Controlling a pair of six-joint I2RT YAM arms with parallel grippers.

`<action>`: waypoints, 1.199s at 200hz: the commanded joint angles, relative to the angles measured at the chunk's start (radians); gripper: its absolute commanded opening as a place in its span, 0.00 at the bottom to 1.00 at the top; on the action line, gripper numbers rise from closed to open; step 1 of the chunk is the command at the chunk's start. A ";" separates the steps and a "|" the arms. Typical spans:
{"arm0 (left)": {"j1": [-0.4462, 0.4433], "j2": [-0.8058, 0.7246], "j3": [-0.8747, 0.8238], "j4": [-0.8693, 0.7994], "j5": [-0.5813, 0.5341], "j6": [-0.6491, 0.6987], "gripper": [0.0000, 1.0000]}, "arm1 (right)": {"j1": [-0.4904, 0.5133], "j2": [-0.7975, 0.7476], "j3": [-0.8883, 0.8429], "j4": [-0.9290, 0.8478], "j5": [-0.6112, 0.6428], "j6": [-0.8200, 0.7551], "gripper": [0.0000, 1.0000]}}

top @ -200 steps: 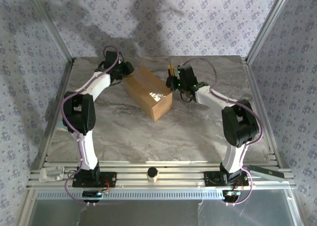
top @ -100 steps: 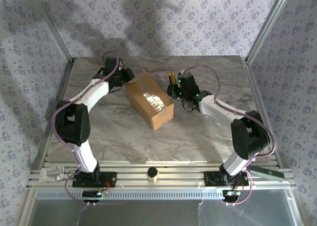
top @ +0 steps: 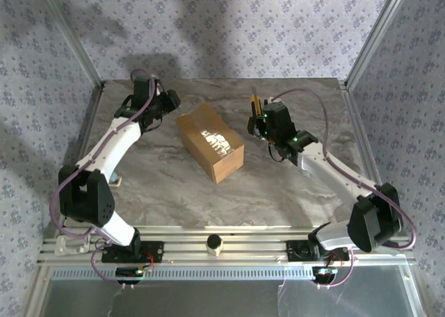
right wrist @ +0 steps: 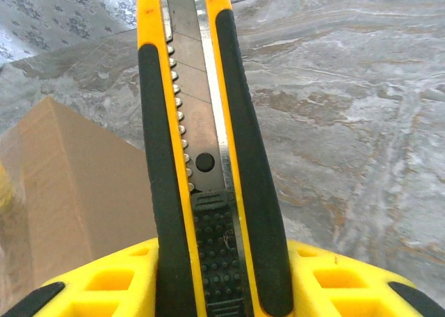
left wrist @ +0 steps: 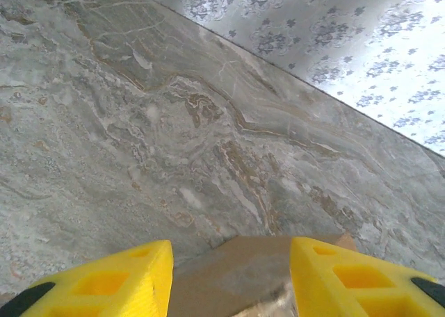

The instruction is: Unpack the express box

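The express box (top: 210,142), brown cardboard with a shiny taped top, lies slantwise in the middle of the table. My left gripper (top: 169,100) hovers just off its far left corner. In the left wrist view the yellow fingers (left wrist: 139,275) stand apart, and the box's corner (left wrist: 243,268) lies below the gap, untouched. To the right of the box my right gripper (top: 263,119) is shut on a yellow and black utility knife (top: 256,107). In the right wrist view the knife (right wrist: 208,122) stands up between the jaws with its metal blade out, and the box (right wrist: 69,185) sits to the left.
The marble table (top: 278,185) is walled by patterned panels and metal posts. On the near rail sit a small round knob (top: 215,244), a white part (top: 71,244) at the left and a flat metal bar (top: 372,240) at the right.
The right gripper has drawn back to the right from the box with the knife. The left arm has stretched out leftward, its gripper backing off the box's far corner. The box sits slightly nearer.
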 commanded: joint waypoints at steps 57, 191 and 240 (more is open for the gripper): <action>-0.151 -0.242 -0.234 -0.117 -0.048 0.033 0.48 | 0.096 -0.194 -0.032 -0.278 0.157 -0.076 0.00; -0.335 -0.384 -0.423 0.089 0.048 0.042 0.57 | 0.337 -0.291 -0.081 -0.516 0.225 -0.060 0.00; -0.336 -0.338 -0.335 0.060 0.046 0.054 0.61 | 0.430 -0.305 -0.114 -0.562 0.268 0.002 0.00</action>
